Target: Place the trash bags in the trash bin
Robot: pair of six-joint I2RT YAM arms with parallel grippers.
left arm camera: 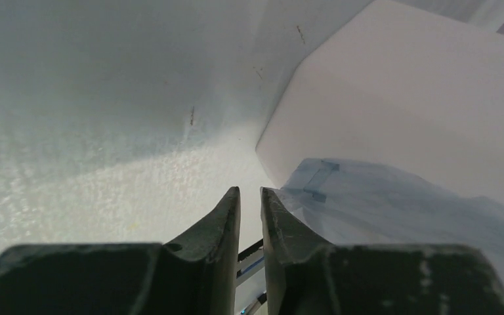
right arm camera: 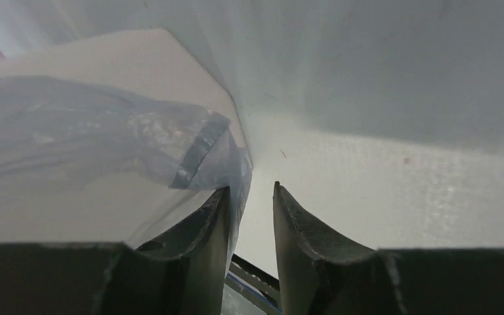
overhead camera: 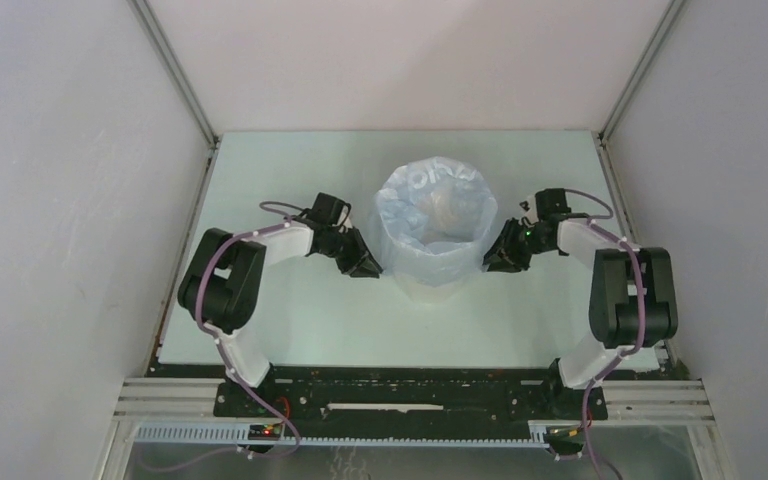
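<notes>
The white trash bin (overhead camera: 428,291) stands upright mid-table. The pale-blue trash bag (overhead camera: 438,215) sits inside it, its mouth folded down over the rim. My left gripper (overhead camera: 368,268) is low against the bin's left side. In the left wrist view its jaws (left arm camera: 250,191) stand narrowly apart with nothing between them, and the bag's hem (left arm camera: 394,203) hangs on the bin wall (left arm camera: 426,98) just to the right. My right gripper (overhead camera: 490,262) is at the bin's right side, open (right arm camera: 251,189). Bag film (right arm camera: 92,138) on the bin (right arm camera: 92,56) brushes its left finger.
The pale table (overhead camera: 290,320) is enclosed by grey walls on the left, back and right. A black rail (overhead camera: 410,395) with the arm bases runs along the near edge.
</notes>
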